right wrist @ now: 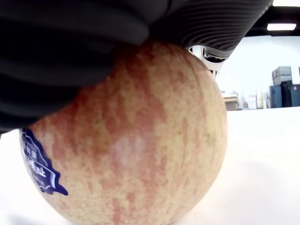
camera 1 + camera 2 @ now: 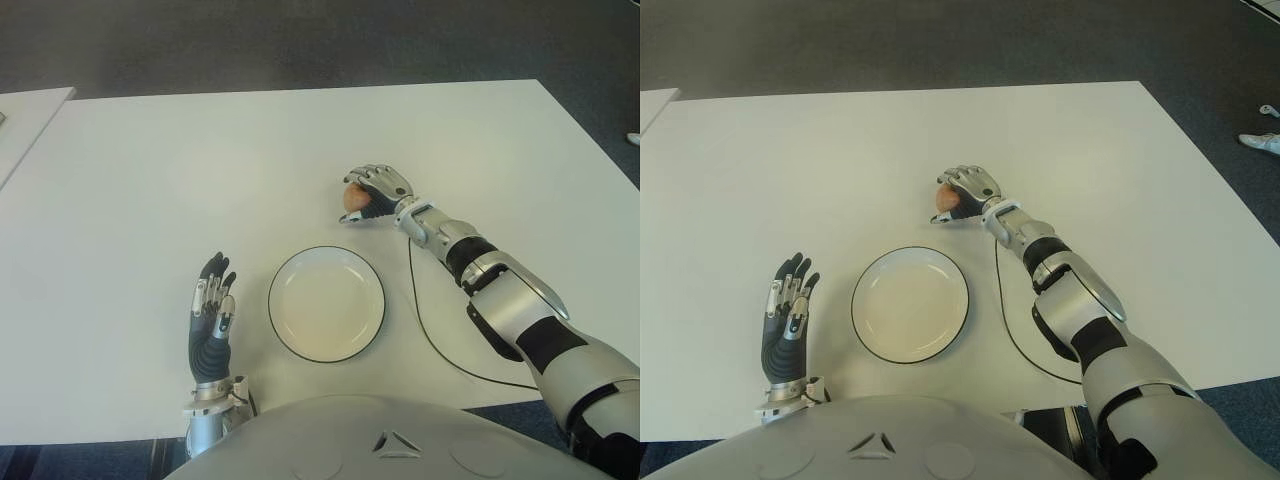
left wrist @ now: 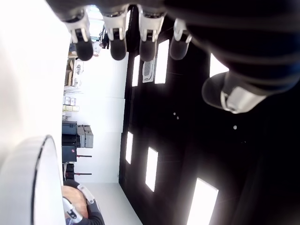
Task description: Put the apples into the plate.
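Note:
A red-and-yellow streaked apple (image 2: 354, 199) with a blue sticker (image 1: 40, 165) sits on the white table (image 2: 150, 180), just beyond the plate. My right hand (image 2: 375, 193) is wrapped over it, fingers curled on its top and side; the wrist view shows the apple (image 1: 136, 145) pressed against the palm. The white plate (image 2: 326, 303) with a dark rim lies in front of me, nothing in it. My left hand (image 2: 211, 312) shows left of the plate, fingers straight and spread, holding nothing.
A thin black cable (image 2: 425, 330) runs from my right forearm across the table to the right of the plate. A second white table edge (image 2: 25, 115) stands at the far left. Dark floor lies beyond the table.

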{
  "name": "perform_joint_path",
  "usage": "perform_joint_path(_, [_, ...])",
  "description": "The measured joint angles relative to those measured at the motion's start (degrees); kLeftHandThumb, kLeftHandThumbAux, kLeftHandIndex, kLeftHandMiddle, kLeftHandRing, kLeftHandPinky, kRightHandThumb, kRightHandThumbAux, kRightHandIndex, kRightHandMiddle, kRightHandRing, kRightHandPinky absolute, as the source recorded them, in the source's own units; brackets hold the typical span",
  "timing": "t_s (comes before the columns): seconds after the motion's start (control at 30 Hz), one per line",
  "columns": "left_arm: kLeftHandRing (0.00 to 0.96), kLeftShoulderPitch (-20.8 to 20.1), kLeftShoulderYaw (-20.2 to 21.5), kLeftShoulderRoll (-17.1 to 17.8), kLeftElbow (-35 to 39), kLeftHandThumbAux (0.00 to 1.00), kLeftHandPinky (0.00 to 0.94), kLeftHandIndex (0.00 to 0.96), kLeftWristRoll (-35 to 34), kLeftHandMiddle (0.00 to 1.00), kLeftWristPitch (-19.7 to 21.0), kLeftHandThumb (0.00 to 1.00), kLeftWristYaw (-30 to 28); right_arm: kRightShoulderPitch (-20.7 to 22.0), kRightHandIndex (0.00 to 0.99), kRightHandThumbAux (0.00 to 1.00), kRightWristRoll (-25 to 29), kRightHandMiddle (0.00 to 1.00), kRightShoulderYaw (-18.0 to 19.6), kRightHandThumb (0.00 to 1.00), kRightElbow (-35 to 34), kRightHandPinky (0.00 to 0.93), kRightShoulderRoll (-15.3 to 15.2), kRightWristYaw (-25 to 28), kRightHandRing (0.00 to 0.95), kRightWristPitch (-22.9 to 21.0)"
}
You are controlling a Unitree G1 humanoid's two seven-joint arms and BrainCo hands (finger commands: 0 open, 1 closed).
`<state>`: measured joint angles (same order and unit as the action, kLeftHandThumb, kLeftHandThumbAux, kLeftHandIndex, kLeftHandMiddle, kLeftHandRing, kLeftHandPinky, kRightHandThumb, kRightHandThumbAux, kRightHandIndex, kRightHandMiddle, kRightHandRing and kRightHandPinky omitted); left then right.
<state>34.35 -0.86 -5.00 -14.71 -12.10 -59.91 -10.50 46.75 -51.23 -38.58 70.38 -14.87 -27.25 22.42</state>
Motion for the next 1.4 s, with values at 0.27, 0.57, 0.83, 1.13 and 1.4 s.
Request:
perform_joint_path(0.27, [0.0, 0.0, 0.03, 0.0, 0.06, 0.383, 0.004, 0.0, -0.03, 0.0, 0.0, 0.04, 0.0, -0.05, 0.267, 0.378, -0.23, 0.348, -0.52, 0.529, 0.8, 0.342, -0.19, -2.06, 0.332, -0.01])
perform_joint_path(0.57, [0.0, 0.01, 0.3, -0.01, 0.06, 0.389, 0.005, 0.0, 0.81, 0.0, -0.01, 0.037, 0.03, -0.05, 0.358, 0.4, 0.08, 0.474, -0.36, 0.598, 1.02, 0.482, -0.86, -2.63, 0.481, 0.36])
perform_joint_path(0.83, [0.0, 0.09, 0.25, -0.03, 0.34, 0.391, 0.012, 0.004, 0.83, 0.0, -0.01, 0.046, 0.21, -0.05, 0.428, 0.651, 0.87, 0.587, -0.24, 0.782, 1.59, 0.665, -1.72, -2.66, 0.659, 1.3])
perform_joint_path(1.13, [0.0, 0.61, -0.35, 0.1, 0.88, 0.408, 0.018, 0.013, -0.84, 0.0, 0.57, 0.063, 0.09, -0.87, 0.415, 0.671, 2.61, 0.535, 1.54, 0.858, 2.43, 0.799, -1.9, -3.93, 0.791, 1.85])
perform_joint_path(1.4, [0.0, 0.71, -0.46, 0.12, 1.03, 0.411, 0.022, 0.011, -1.43, 0.0, 0.76, 0.064, -0.22, -1.51, 0.411, 0.673, 4.54, 0.538, 2.76, 0.86, 2.61, 0.838, -1.97, -3.7, 0.854, 3.88])
